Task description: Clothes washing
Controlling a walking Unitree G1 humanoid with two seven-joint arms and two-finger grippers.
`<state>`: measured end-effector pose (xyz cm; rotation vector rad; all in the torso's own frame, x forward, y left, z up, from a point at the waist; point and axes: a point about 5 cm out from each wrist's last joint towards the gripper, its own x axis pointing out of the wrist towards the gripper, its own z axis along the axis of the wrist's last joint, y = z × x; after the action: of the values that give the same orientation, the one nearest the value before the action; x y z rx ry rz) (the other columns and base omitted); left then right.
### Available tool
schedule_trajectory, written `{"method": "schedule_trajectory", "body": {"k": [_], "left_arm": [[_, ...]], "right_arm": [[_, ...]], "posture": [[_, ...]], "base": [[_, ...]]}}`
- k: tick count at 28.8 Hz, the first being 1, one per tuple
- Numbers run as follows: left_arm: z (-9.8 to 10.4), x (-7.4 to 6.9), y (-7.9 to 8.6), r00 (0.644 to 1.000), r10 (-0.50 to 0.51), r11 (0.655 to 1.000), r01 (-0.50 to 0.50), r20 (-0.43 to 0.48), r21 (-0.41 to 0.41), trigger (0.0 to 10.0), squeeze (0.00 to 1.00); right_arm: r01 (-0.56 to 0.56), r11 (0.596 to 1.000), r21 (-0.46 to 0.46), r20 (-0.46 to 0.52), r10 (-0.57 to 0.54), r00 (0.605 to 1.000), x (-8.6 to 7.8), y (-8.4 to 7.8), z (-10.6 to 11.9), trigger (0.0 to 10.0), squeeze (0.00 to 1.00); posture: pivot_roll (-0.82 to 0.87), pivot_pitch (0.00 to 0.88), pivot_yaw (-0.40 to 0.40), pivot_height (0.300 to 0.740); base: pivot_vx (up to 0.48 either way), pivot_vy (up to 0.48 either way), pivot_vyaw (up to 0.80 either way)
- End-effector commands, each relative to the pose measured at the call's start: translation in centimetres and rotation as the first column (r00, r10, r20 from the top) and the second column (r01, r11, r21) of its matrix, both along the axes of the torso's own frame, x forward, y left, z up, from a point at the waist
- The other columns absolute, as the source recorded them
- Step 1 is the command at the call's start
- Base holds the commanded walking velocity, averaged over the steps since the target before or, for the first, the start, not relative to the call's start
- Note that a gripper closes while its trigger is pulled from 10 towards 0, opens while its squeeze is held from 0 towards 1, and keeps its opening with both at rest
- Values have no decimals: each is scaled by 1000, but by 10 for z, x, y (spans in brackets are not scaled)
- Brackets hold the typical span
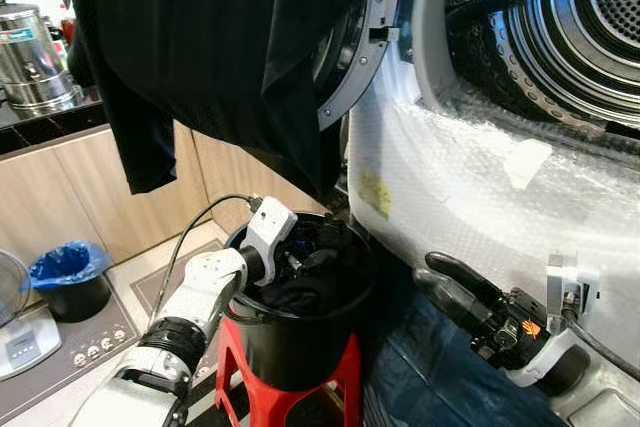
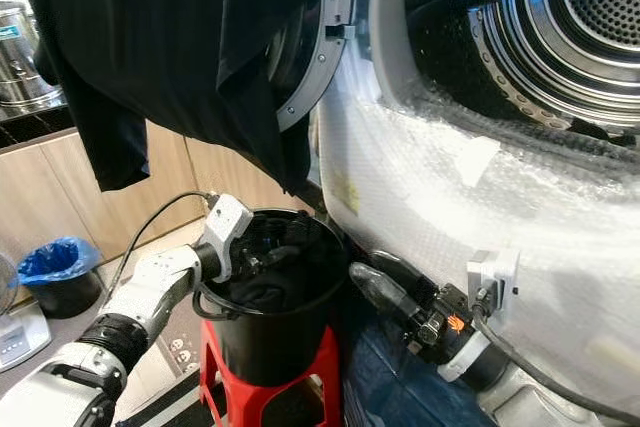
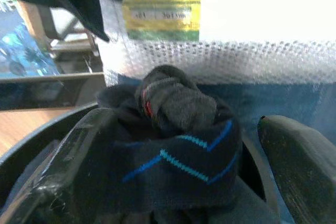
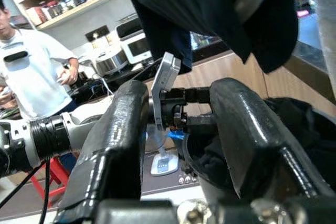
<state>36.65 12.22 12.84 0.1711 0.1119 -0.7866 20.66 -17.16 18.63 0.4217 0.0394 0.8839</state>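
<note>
A black bucket [image 1: 243, 319] full of dark clothes stands on a red stool [image 1: 346, 371] beside the washer. My left gripper [image 1: 306, 249] reaches into the bucket and is open. Its fingers [image 3: 71, 171] stand on either side of a bundled dark sock [image 3: 178, 145] with blue zigzag stripes. A black shirt [image 1: 200, 37] hangs over the washer's open door [image 1: 362, 55]. The steel drum [image 1: 590, 17] gapes at upper right. My right gripper [image 1: 446, 283] hovers low before the washer's bubble-wrapped front [image 1: 470, 187], open and holding nothing.
A small bin with a blue bag [image 1: 70, 277] sits on the floor to the left. A steel urn [image 1: 30, 57] stands on the counter behind it. A small fan stands at the far left. A person [image 4: 31, 77] in a light shirt stands beyond the bucket.
</note>
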Motion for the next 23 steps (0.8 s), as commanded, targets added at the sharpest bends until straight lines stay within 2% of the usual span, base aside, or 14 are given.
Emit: {"method": "schedule_trajectory", "body": {"k": [1, 9, 10, 11, 12, 13, 14, 23], "left_arm": [[8, 5, 7, 1000, 8, 1000, -8, 19, 15, 10000, 0], [10, 8, 18, 999, 38, 999, -38, 15, 16, 10000, 0], [11, 8, 19, 999, 39, 999, -39, 16, 13, 7843, 0], [11, 8, 20, 999, 41, 999, -41, 17, 11, 7059, 0], [11, 9, 22, 999, 42, 999, -42, 17, 11, 2667, 0], [11, 9, 22, 999, 42, 999, -42, 17, 11, 2667, 0], [12, 9, 23, 999, 43, 999, -43, 22, 6, 0, 0], [13, 8, 22, 999, 20, 1000, -20, 27, -5, 0, 0]], "right_arm": [[1, 1000, -7, 21, -1, 1000, -3, -1, 8, 10000, 0], [14, 1000, 12, 2, -14, 1000, -10, -1, 10, 10000, 0], [15, 1000, 13, 0, -15, 1000, -11, -1, 9, 10000, 0], [15, 1000, 14, -2, -15, 1000, -11, -1, 9, 10000, 0], [16, 1000, 16, -6, -16, 1000, -12, -1, 9, 10000, 0], [16, 1000, 16, -6, -16, 1000, -12, -1, 9, 10000, 0], [19, 1000, 16, -5, -18, 1000, -12, -1, 10, 10000, 0], [28, 1000, 9, -6, -28, 1000, -13, -4, 14, 10000, 0]], "posture": [[-192, 104, 23, 740], [-190, 135, 18, 740], [-190, 133, 17, 740], [-189, 134, 17, 740], [-190, 134, 16, 740], [-190, 134, 16, 740], [-198, 131, 13, 740], [-203, 139, 5, 740]], "base": [[0, 0, 0], [0, 0, 0], [0, 0, 0], [0, 0, 0], [0, 0, 0], [0, 0, 0], [0, 0, 0], [0, 0, 0]]}}
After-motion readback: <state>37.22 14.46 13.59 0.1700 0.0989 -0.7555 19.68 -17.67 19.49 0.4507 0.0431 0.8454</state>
